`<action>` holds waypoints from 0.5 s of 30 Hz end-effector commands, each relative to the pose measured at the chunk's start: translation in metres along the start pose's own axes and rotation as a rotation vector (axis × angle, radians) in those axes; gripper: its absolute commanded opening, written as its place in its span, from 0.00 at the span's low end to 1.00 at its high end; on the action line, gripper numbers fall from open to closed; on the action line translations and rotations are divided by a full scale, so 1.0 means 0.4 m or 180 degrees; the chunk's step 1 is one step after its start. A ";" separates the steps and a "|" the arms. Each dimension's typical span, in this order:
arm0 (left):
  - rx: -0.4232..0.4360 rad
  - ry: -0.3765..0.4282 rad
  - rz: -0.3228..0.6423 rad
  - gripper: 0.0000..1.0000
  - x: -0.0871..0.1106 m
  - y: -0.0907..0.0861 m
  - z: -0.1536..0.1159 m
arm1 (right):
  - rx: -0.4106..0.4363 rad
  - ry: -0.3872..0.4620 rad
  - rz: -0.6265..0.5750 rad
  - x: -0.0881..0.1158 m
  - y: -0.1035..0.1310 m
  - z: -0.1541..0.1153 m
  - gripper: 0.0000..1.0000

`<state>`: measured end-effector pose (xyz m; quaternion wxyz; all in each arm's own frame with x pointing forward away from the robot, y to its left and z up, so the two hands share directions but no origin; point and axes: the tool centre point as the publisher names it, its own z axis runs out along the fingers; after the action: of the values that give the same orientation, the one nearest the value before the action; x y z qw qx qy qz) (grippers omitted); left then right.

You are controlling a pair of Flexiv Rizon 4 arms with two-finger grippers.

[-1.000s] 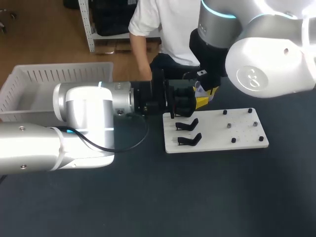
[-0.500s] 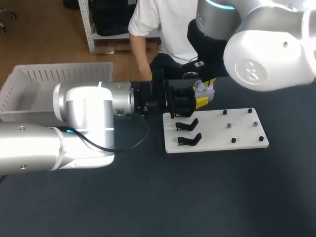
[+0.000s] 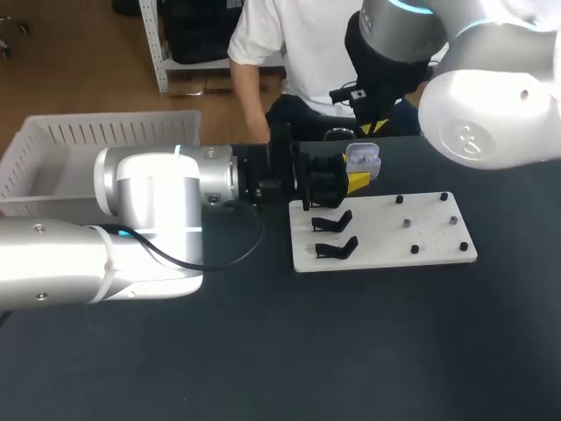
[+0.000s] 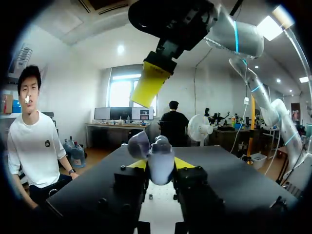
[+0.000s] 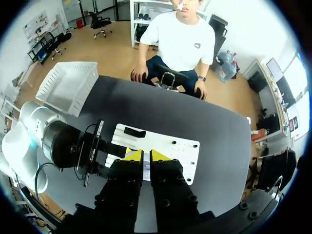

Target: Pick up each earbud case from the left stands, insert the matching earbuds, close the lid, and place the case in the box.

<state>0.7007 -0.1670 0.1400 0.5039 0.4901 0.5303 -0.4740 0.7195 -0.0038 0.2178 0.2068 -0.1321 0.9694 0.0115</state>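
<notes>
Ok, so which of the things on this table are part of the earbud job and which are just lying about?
Part of the job:
- open earbud case, held in the left gripper
- right gripper, above the case
- two empty black stands
- white box

Just there:
- white board under the stands
- small pegs on it

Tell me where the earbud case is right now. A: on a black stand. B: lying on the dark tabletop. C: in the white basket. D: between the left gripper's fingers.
D: the left wrist view shows the earbud case, lid open, gripped from both sides by the yellow tips of the left gripper.
</notes>
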 end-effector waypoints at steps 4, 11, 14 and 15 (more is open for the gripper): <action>-0.0019 -0.0017 0.0012 0.00 0.003 -0.003 0.001 | -0.0024 -0.0074 0.0098 -0.039 -0.002 0.054 0.27; -0.0019 -0.0017 0.0012 0.00 0.003 -0.003 0.001 | -0.0019 -0.0001 0.0209 -0.051 -0.014 0.098 0.29; -0.0019 -0.0017 0.0012 0.00 0.003 -0.003 0.001 | -0.0013 0.0053 0.0226 -0.045 -0.018 0.111 0.28; -0.0019 -0.0017 0.0012 0.00 0.003 -0.003 0.001 | -0.0014 0.0076 0.0226 -0.043 -0.019 0.115 0.27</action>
<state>0.7006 -0.1670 0.1400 0.5039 0.4901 0.5303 -0.4740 0.7492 -0.0060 0.1846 0.2013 -0.0976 0.9744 0.0203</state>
